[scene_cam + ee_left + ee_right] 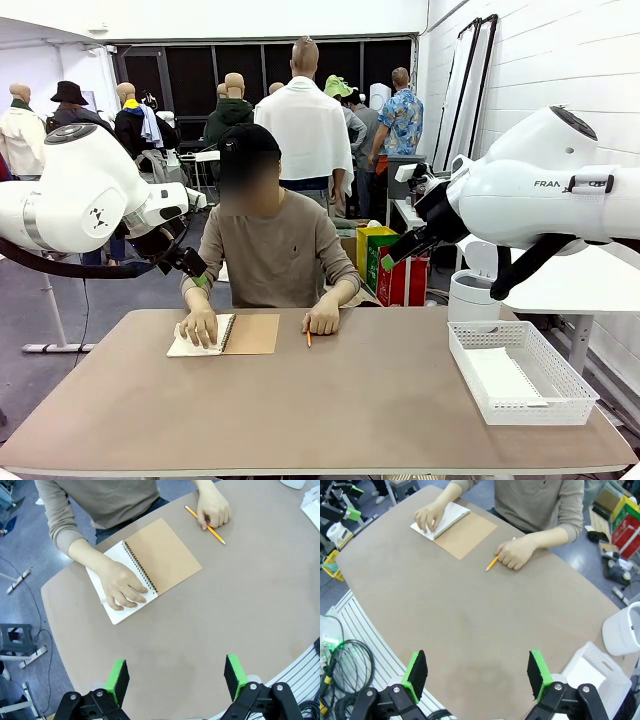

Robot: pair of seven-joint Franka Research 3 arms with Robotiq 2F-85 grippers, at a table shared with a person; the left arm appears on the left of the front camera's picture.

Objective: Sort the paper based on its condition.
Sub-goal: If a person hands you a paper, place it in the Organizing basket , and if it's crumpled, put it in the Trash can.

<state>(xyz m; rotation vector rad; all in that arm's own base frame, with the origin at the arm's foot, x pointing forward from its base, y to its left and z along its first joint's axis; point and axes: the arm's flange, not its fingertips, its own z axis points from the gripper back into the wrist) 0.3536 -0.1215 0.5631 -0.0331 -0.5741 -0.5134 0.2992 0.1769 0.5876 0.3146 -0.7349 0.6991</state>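
Note:
A white sheet of paper [505, 376] lies flat in the white mesh basket [560, 384] at the table's right; the same paper [580, 673] shows in the right wrist view. The person's hand [122, 585] presses on the white page of an open spiral notebook [165, 552] with a brown cover. My left gripper [176, 677] hangs open high above the bare table, empty. My right gripper [476, 672] is open and empty too, well above the table. In the front view both grippers are raised beside the person: the left gripper [195, 272] and the right gripper [395, 255].
A yellow pencil [308, 338] lies under the person's other hand [323, 318], right of the notebook [250, 333]. A white cylindrical bin [470, 295] stands on the table's back right corner. The brown table [330, 410] is bare in the middle and front.

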